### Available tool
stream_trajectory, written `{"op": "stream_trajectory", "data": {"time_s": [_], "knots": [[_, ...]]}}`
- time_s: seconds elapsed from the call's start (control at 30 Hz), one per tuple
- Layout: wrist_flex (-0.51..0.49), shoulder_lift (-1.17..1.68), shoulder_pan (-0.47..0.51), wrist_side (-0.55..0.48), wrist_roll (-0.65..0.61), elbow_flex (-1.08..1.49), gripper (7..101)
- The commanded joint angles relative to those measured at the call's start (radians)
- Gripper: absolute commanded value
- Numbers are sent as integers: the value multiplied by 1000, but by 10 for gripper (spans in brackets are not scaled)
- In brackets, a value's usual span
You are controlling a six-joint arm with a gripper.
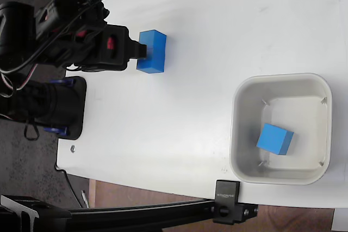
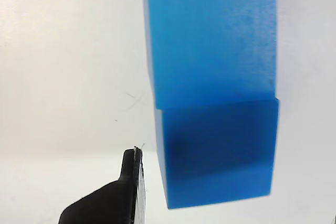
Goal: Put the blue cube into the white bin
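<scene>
Gripper (image 1: pixel 142 51) sits at the blue cube (image 1: pixel 152 51) on the white table (image 1: pixel 217 25), far left of the white bin (image 1: pixel 281 129) w/ another blue cube (image 1: pixel 274 139) inside; can't tell jaw gap or grip, so a lift may tip or drop it.

Blue cube (image 1: pixel 152 51) outside white bin (image 1: pixel 239 134)
</scene>
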Motion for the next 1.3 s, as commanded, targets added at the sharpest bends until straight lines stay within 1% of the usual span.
{"op": "stream_trajectory", "data": {"time_s": [0.03,0.4,0.67,0.77,1.03,1.17,1.3], "knots": [[-28,6,-9,6,3,-5,1000],[-84,-11,-6,5,0,40,1000],[-107,-46,2,-2,-8,38,1000],[-114,-58,5,-2,-9,38,976],[-117,-92,28,-2,-25,18,960],[-104,-123,43,-2,-34,-8,935],[-103,-140,49,6,-34,-17,823]]}}
